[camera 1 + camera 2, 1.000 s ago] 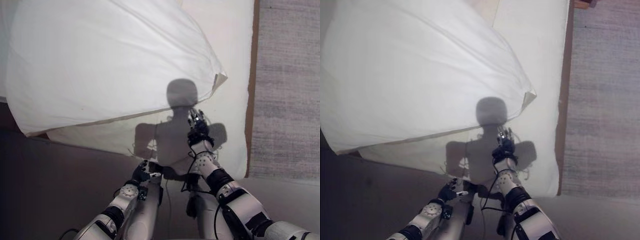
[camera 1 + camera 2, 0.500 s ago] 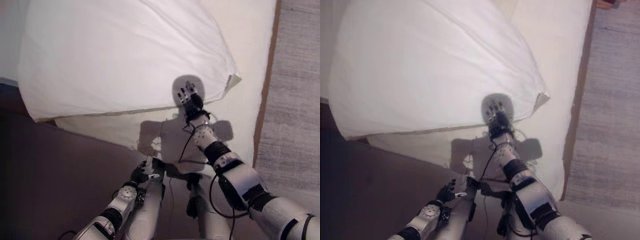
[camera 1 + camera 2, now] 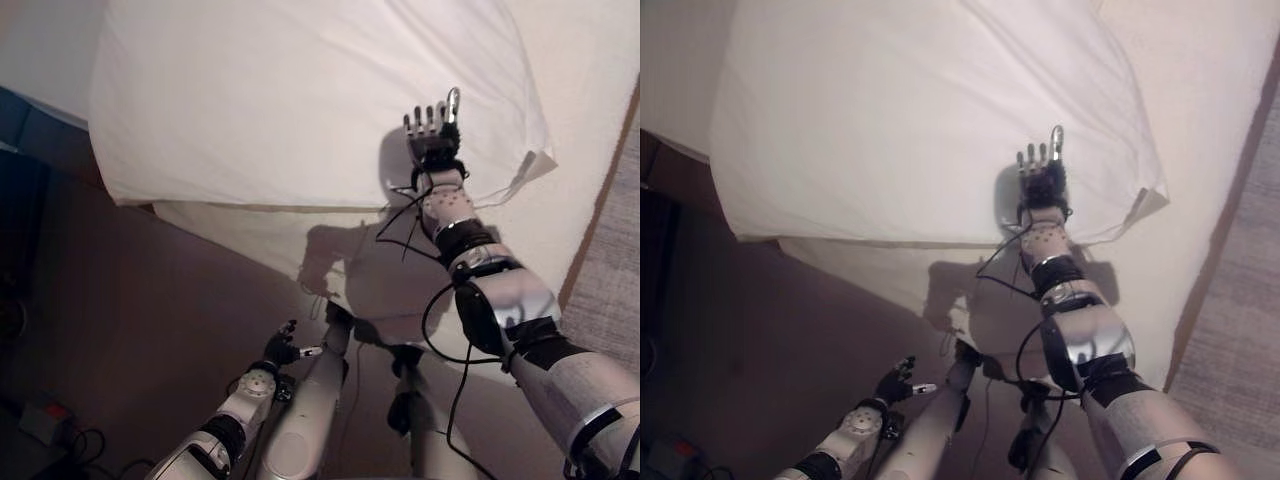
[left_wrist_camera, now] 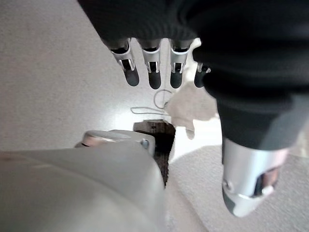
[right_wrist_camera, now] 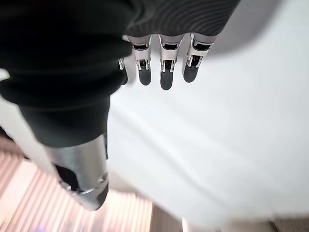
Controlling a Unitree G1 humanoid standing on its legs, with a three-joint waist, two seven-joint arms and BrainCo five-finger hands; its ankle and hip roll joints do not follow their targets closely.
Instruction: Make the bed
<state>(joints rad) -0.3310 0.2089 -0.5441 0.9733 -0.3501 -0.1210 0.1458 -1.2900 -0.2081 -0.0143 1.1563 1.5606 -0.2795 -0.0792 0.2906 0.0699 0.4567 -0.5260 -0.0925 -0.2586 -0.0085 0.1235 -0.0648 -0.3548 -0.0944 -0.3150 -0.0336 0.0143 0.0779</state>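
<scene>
One right robot hand (image 3: pixel 433 135), fingers straight, over white blanket (image 3: pixel 280 90).

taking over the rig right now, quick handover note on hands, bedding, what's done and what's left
Right hand: open, fingers straight, stretched out over the white blanket near its right end; whether it touches is unclear.
Left hand: in front of the bed, open and holding nothing.
The blanket lies across the cream mattress, overhanging the near edge.
Done: nothing visibly finished.
Left: probably grasp and place the blanket, then smooth the bedding.
</scene>
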